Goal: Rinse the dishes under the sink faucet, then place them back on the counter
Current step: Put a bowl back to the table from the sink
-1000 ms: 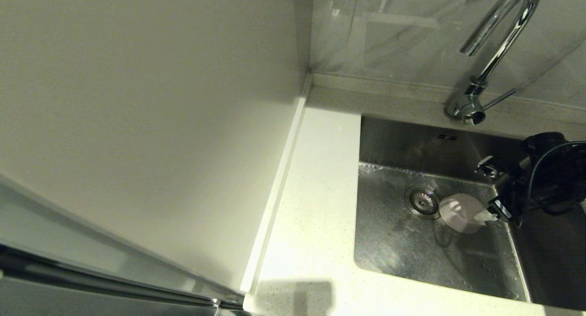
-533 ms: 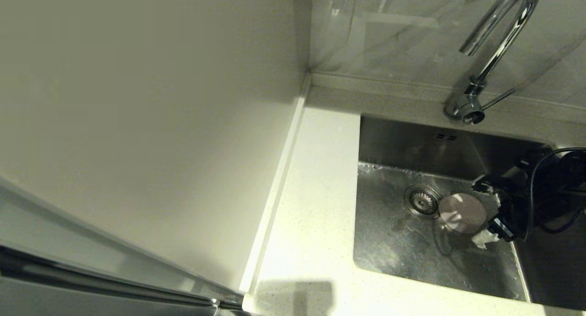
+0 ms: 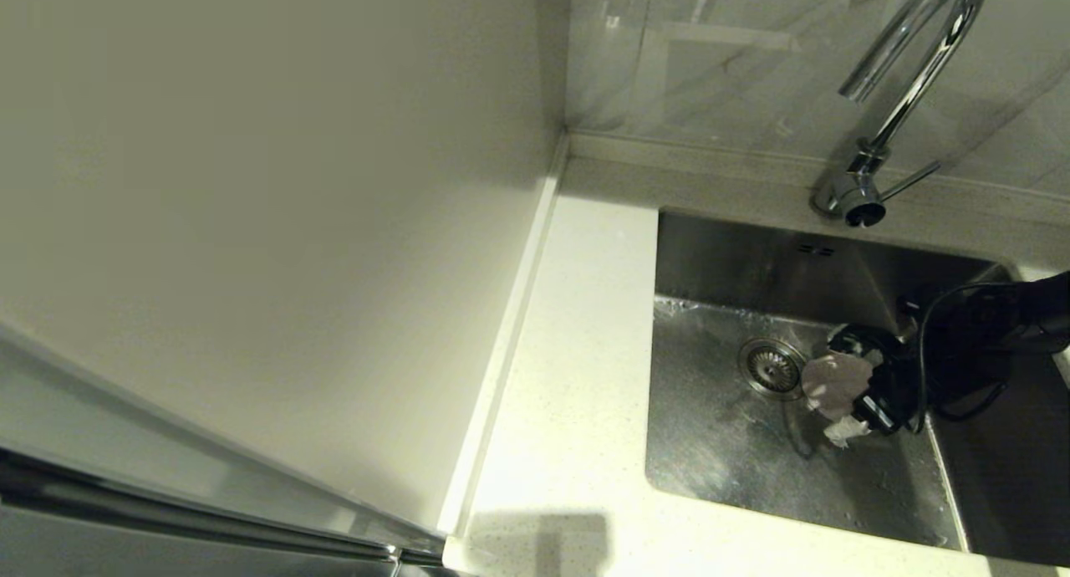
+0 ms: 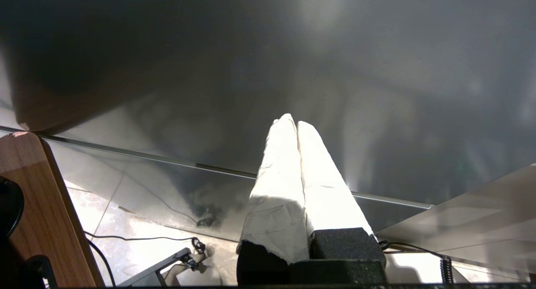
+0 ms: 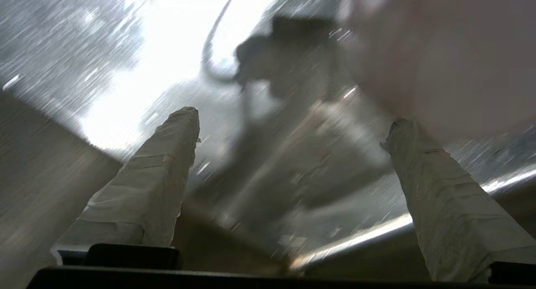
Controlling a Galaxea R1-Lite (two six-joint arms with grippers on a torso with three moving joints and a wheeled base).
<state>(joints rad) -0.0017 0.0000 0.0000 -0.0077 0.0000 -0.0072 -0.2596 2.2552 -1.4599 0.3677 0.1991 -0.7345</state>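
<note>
A pale pink dish (image 3: 830,378) lies on the floor of the sink (image 3: 727,468), just right of the round drain (image 3: 770,366). My right gripper (image 3: 841,385) reaches into the basin from the right and covers the dish's right half. Its taped fingers stand wide apart. In the right wrist view the right gripper (image 5: 293,117) is open, with bare sink floor between the fingers. One fingertip (image 5: 398,127) sits at the rim of the pink dish (image 5: 439,58). The faucet (image 3: 911,75) arches over the sink's back edge, with no water showing. My left gripper (image 4: 293,121) is shut on nothing, out of the head view.
The white speckled counter (image 3: 577,376) runs along the sink's left side and front, with a raised edge strip (image 3: 501,359) against the cream wall panel. The faucet's thin lever (image 3: 913,179) points right. A black cable (image 3: 945,343) loops over my right wrist.
My right gripper has swung left and down into the basin, from the dish's right rim to over its right half. The dish stays by the drain.
</note>
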